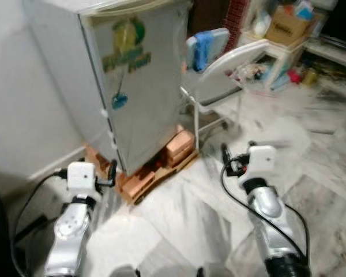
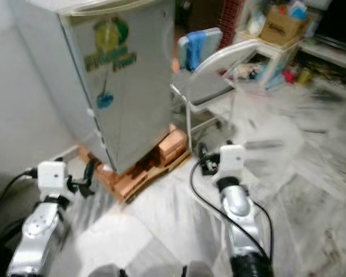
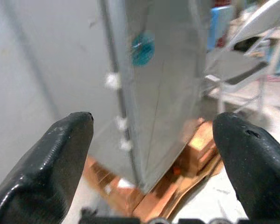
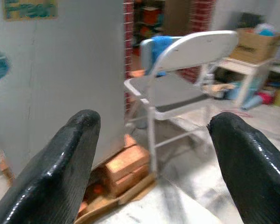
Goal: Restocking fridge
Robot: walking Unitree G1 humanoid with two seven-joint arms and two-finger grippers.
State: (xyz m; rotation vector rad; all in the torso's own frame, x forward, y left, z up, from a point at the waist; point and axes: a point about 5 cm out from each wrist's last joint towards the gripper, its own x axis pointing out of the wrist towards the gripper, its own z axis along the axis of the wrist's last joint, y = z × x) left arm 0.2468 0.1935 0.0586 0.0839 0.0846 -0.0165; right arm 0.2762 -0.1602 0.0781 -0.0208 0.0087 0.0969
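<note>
We face the closed fridge (image 1: 141,81), raised on bricks (image 1: 179,144), both grippers' jaws wide and empty: left gripper (image 3: 154,154), right gripper (image 4: 151,154). Beside the fridge, the folding chair (image 1: 219,69) could snag our right arm, and a hard pull might rock the fridge.

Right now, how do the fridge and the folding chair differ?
The fridge is a tall closed box raised on bricks; the folding chair is an open frame standing on the floor. The fridge door carries stickers; the chair has a bare back. Both are pale grey.
</note>
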